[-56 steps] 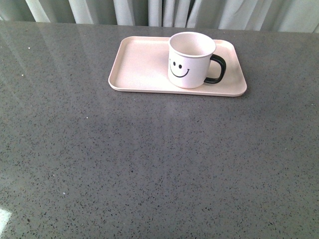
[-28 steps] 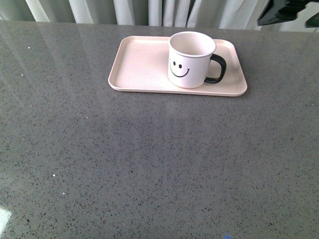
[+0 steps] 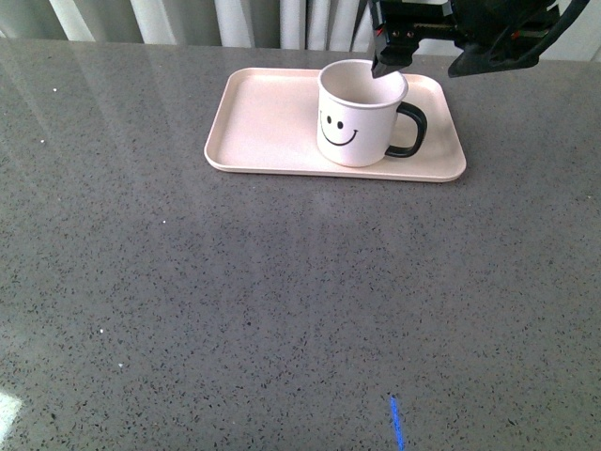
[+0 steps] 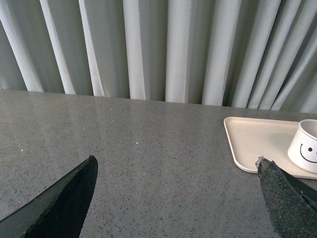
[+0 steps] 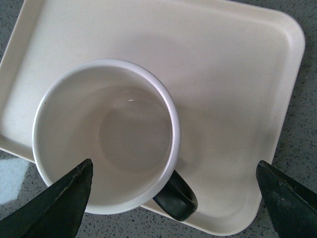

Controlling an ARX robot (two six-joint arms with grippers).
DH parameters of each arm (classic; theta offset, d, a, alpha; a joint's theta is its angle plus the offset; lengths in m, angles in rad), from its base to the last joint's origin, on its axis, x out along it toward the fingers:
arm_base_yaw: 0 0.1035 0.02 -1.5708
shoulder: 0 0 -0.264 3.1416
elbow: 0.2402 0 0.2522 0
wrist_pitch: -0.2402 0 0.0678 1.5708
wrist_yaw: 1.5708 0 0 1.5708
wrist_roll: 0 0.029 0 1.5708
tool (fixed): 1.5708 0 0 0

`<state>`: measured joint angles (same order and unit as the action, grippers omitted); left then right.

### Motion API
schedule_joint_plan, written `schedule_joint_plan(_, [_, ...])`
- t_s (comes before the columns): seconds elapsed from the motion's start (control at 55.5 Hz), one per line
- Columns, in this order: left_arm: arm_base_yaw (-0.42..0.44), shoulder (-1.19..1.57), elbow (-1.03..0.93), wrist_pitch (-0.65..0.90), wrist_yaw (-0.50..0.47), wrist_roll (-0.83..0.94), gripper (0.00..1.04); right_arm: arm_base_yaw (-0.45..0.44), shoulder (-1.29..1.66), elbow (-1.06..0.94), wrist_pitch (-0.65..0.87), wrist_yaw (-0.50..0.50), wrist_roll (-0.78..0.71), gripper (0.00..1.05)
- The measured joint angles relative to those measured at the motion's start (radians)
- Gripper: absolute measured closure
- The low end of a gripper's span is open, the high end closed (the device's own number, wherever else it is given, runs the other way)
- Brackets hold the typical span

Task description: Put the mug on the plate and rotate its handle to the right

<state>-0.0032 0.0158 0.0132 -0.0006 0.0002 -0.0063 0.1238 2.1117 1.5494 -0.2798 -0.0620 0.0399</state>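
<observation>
While I look from the front, the white cylindrical mug [image 3: 362, 117] with a black smiley face stands upright on the right half of the flat pale pink rectangular plate [image 3: 254, 122]. That plate lies toward the far side of the grey speckled stone table [image 3: 282, 301]. The glossy black C-shaped handle [image 3: 411, 130] points to the right, and the face looks toward the near edge. My right jaws [image 3: 418, 68] hang spread apart above the mug's far rim and the handle; whether they touch either, I cannot tell from here. A pale pleated curtain [image 3: 254, 19] closes off the far side, and a small blue streak [image 3: 396, 423] shows on the table close to its near edge.

From my left wrist, my left jaws [image 4: 176, 159] are released, their tips wide apart above bare table, well to the left of the plate. Only part of the mug shows on it.

From my right wrist I look straight down into the empty mug. My right jaws are released and grasp nothing: one tip shows over the mug's rim, the other beyond the plate's corner, with the handle between them.
</observation>
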Motion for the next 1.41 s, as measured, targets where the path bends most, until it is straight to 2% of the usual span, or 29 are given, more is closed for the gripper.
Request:
schedule_joint_plan(0.739, [0.000,0.000,0.000,0.000,0.000,0.000,0.09,0.005,0.114,0.142,-0.075,0.003,0.052,0.09])
schedule_joint_plan(0.883, [0.000,0.000,0.000,0.000,0.000,0.000,0.09,0.005,0.133,0.159,-0.089,0.006,0.056,0.14])
schedule_joint_plan(1.009, [0.000,0.000,0.000,0.000,0.000,0.000,0.09,0.005,0.146,0.180,-0.101,0.006,0.063,0.27])
schedule_joint_plan(1.405, [0.000,0.000,0.000,0.000,0.000,0.000,0.09,0.008,0.201,0.240,-0.140,0.009,0.085,1.02])
